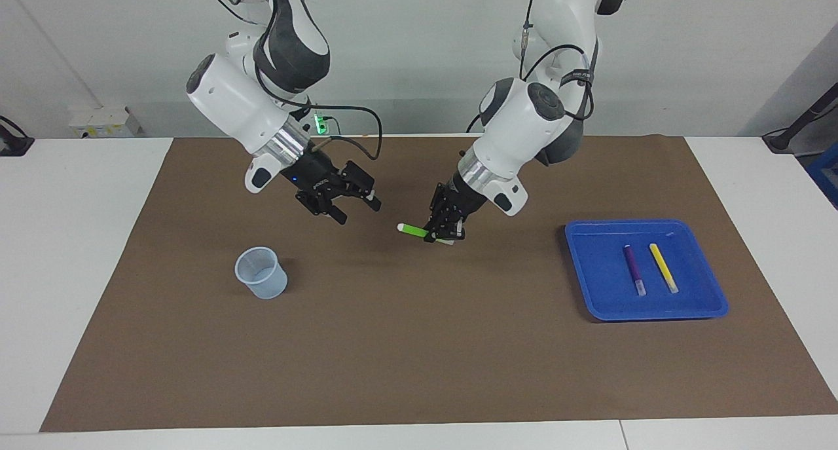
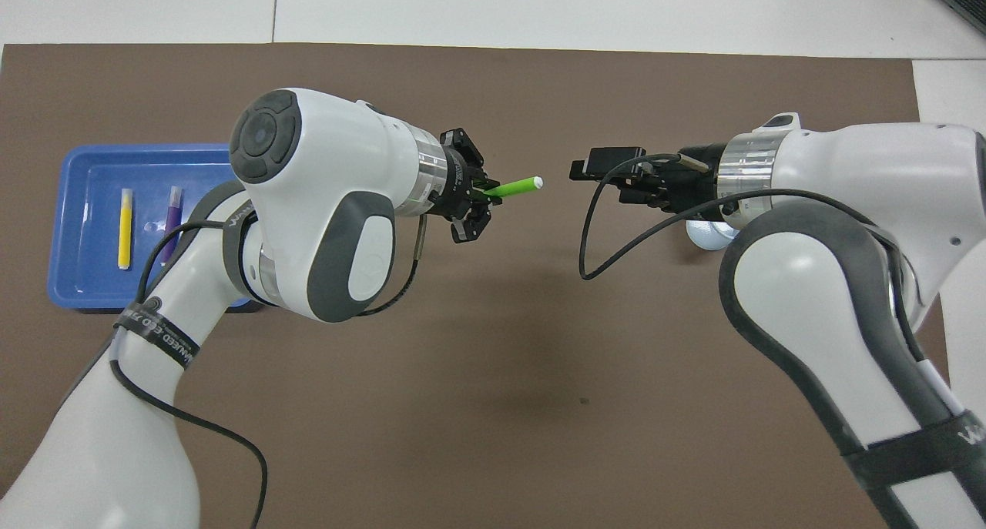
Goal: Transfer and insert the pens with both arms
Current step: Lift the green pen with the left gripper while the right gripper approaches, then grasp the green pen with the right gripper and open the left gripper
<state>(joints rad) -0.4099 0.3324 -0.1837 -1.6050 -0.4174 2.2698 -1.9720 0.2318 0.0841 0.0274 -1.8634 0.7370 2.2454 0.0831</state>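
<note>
My left gripper [image 1: 440, 235] is shut on the green pen [image 1: 412, 230] and holds it level above the middle of the brown mat, its whitish tip pointing toward my right gripper. It shows the same in the overhead view, gripper [image 2: 484, 194] and green pen [image 2: 516, 186]. My right gripper [image 1: 353, 206] is open in the air, a short gap from the pen's tip, and also shows in the overhead view [image 2: 587, 167]. The purple pen [image 1: 634, 270] and the yellow pen [image 1: 663, 267] lie side by side in the blue tray [image 1: 694, 289].
A small translucent cup [image 1: 262, 273] stands upright on the brown mat [image 1: 419, 358] toward the right arm's end; in the overhead view it [image 2: 702, 236] is mostly hidden under the right arm. The blue tray [image 2: 77, 205] sits toward the left arm's end.
</note>
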